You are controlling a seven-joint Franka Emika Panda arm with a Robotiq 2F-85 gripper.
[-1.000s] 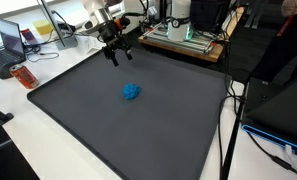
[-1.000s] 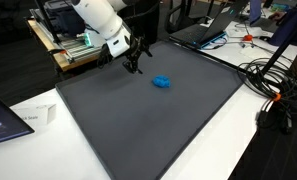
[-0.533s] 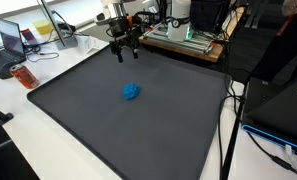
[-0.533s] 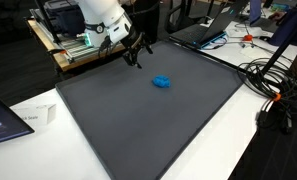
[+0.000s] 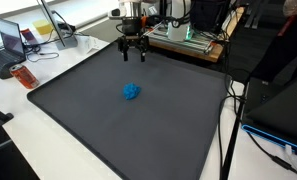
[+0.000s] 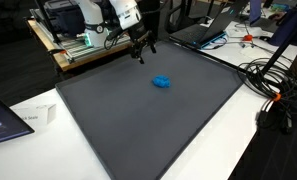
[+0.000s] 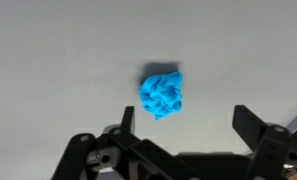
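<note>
Below and ahead of the hand point(image 5: 132, 52), shows a crumpled blue lump point(image 5: 132, 91) lying on the dark table point(image 5: 88, 120), untouched. Hovers with fingers point(image 7: 248, 124) spread wide apart, gripping nothing; lump framed between them in the wrist view.

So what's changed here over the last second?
The gripper drifted sideways along the far edge of the dark mat and swung but stayed tilted. It took hold of nothing and stayed open and empty. The blue crumpled lump did not move from its spot in the middle of the mat.
</note>
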